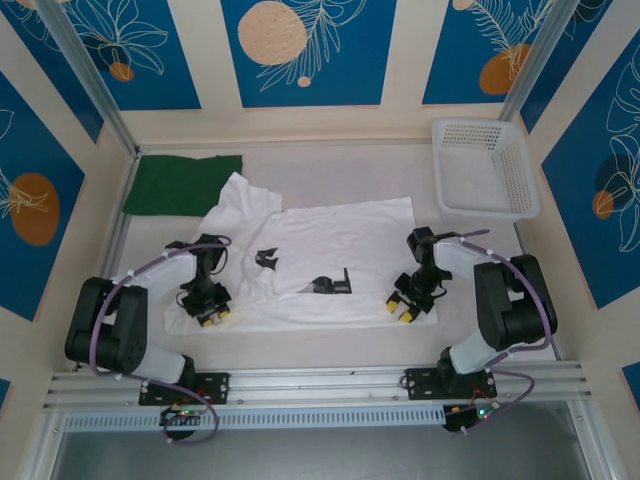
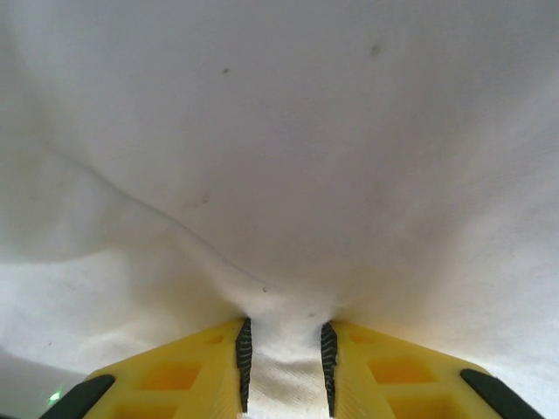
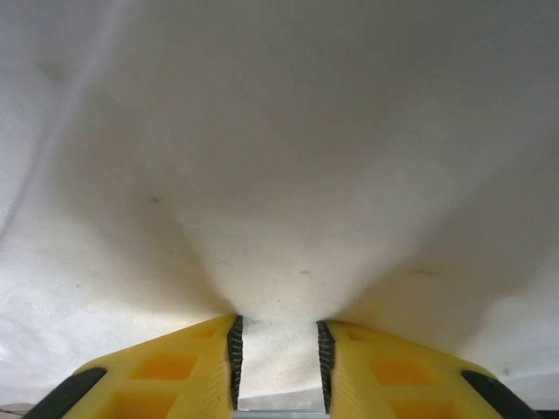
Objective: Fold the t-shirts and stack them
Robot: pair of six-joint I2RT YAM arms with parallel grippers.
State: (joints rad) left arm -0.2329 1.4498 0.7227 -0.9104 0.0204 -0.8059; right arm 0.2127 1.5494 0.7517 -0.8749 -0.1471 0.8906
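The white t-shirt (image 1: 330, 240) with small black marks lies spread flat across the middle of the table. The dark green t-shirt (image 1: 180, 183) lies folded at the back left, touching the white one's sleeve. My left gripper (image 1: 212, 314) sits at the near left hem of the white shirt. In the left wrist view the gripper (image 2: 283, 336) is part open at a bunched fold of white cloth (image 2: 288, 157). My right gripper (image 1: 402, 308) is at the near right hem. In the right wrist view it (image 3: 277, 332) opens at the white cloth (image 3: 288, 157), which puckers toward the jaws.
A white plastic mesh basket (image 1: 470, 123) stands at the back right corner. Metal frame posts and patterned walls close in the table on both sides. An aluminium rail (image 1: 320, 380) runs along the near edge between the arm bases.
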